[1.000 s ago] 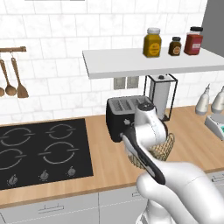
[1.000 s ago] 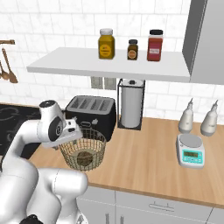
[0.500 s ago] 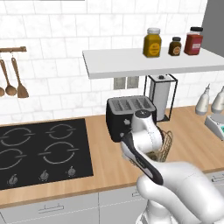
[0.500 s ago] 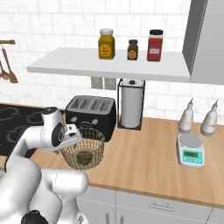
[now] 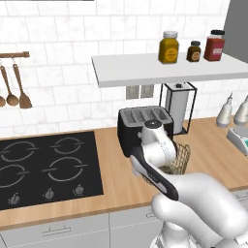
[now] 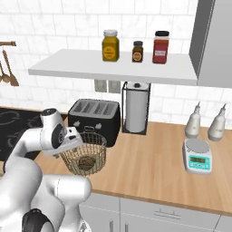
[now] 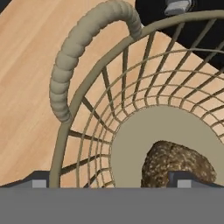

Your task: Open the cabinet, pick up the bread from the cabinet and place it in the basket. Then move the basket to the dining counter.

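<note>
The round tan wire basket (image 6: 86,152) (image 5: 179,156) stands on the wood counter in front of the black toaster. The dark-brown lumpy bread (image 7: 175,164) (image 6: 86,161) lies on its beige base. My gripper (image 7: 111,180) hangs open over the basket's rim beside the looped handle (image 7: 74,52). One fingertip (image 7: 39,181) sits outside the wire wall and the other is inside, above the bread. Nothing is held. The grey cabinet (image 6: 213,41) is at the upper right. The dining counter is out of view.
The black toaster (image 6: 94,115) stands right behind the basket, with a paper towel holder (image 6: 136,108) beside it. A shelf (image 6: 113,68) with three jars hangs above. The black hob (image 5: 43,169) lies to the left; a kitchen scale (image 6: 197,156) and two bottles stand to the right.
My hand has dipped and shifted slightly at the basket's rim. The basket and the bread have moved slightly to the left, and the fingers stay wide apart.
</note>
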Controlling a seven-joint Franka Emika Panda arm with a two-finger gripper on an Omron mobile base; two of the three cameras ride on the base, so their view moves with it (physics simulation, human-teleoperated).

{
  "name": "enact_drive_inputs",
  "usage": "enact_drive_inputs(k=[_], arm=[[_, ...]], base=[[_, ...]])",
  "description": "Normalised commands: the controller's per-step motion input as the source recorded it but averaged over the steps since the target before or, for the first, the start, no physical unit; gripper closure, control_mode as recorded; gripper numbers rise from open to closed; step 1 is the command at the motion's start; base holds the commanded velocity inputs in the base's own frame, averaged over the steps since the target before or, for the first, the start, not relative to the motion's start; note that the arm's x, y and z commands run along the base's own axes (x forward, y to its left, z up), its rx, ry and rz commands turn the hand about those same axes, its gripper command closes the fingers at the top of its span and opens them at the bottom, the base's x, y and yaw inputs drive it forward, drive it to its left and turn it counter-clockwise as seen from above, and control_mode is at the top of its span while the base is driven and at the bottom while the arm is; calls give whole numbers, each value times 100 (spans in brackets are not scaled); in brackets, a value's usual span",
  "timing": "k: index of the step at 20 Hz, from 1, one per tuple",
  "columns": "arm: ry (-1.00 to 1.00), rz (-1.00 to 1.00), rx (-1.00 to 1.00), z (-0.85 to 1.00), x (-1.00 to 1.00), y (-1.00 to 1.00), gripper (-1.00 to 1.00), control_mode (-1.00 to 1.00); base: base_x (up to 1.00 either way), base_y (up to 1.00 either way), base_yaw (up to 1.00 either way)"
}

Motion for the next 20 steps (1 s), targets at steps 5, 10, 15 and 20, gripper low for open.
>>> enact_drive_inputs(k=[5, 10, 15, 20], arm=[[0, 0, 0, -20, -32, -14, -100, -100], [-2, 0, 0, -17, -2, 0, -100, -100], [0, 0, -1, -32, 2, -1, -100, -100], [0, 0, -3, -49, 4, -21, -100, -100]], base=[[0, 0, 0], [0, 0, 0], [0, 0, 0], [0, 0, 0]])
